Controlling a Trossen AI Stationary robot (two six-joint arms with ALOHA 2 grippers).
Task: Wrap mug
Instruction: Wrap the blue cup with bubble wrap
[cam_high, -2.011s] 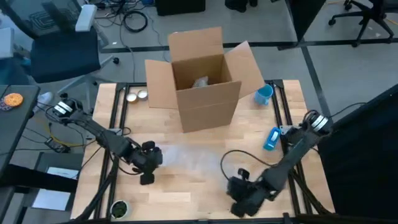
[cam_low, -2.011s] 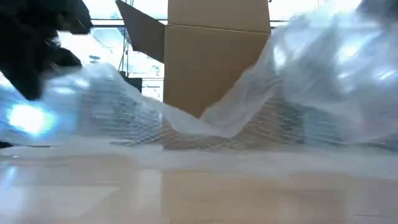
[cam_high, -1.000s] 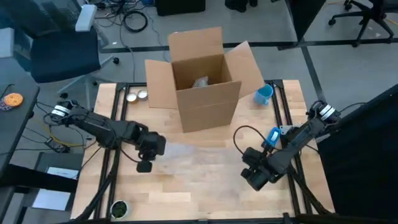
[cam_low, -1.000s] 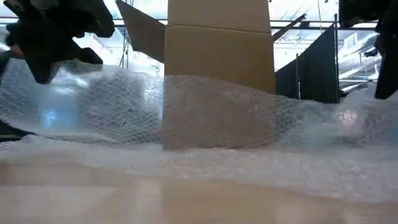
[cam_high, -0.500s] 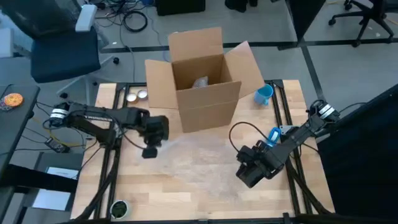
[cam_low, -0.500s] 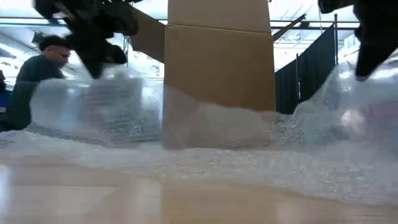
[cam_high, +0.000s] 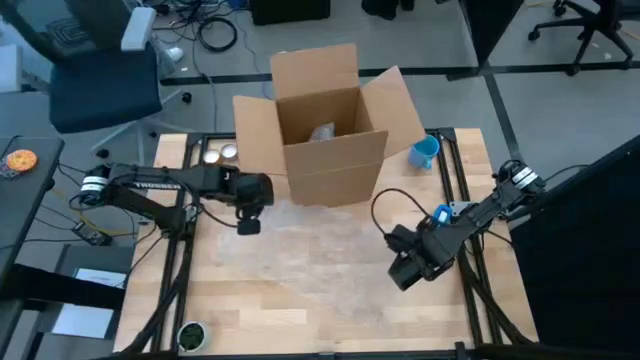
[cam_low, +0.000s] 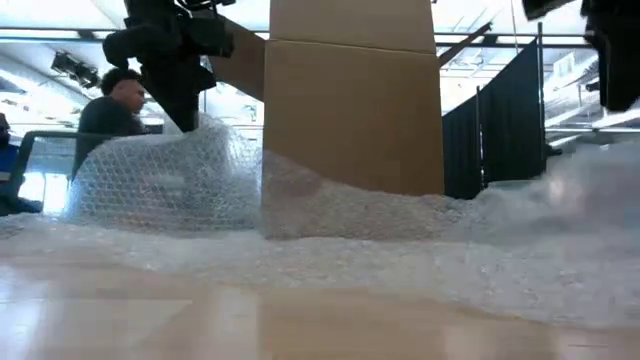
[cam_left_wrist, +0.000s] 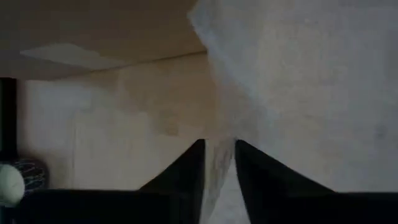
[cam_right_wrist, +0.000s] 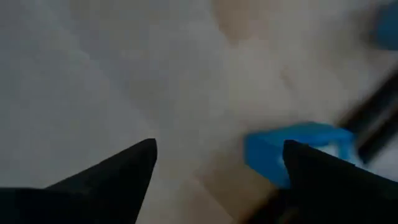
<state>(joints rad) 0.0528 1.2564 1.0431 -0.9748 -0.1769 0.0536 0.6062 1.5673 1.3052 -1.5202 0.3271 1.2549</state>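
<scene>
Mug (cam_high: 424, 152) waits apart; your left fingers (cam_left_wrist: 193, 171) pinch wrap (cam_high: 320, 255) to spread it; right fingers (cam_right_wrist: 134, 168) apart.

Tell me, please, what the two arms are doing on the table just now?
They are laying out a sheet of bubble wrap on the wooden table, in front of the open cardboard box. The left end effector is pinching one edge of the sheet near the box. The right end effector is open above the sheet's other side, beside a blue tape dispenser. The blue mug sits unwrapped at the table's far right edge, beside the box.
</scene>
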